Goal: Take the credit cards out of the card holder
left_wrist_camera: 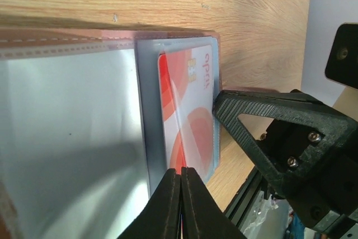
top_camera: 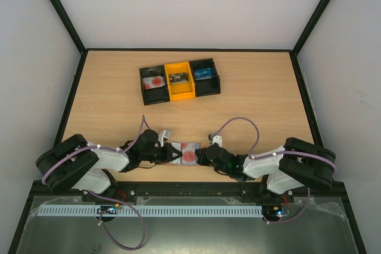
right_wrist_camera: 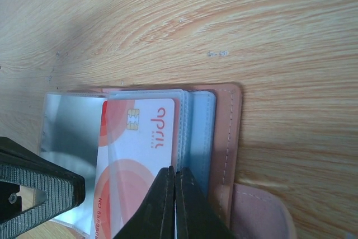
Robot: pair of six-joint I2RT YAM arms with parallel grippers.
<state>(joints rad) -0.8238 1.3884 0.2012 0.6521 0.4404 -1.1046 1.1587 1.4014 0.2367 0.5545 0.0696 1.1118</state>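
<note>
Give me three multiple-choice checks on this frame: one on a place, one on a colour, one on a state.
1. Where is the card holder? A in the tray; B between the left gripper and the right gripper; C beyond the tray.
2. The tray's middle compartment is: A yellow; B green; C white.
3. The grippers' jaws are: A both open; B both shut; C one open.
Key: B, it lies between them in the top view; A, its walls are yellow between two black ones; B, each wrist view shows them pressed together.
</note>
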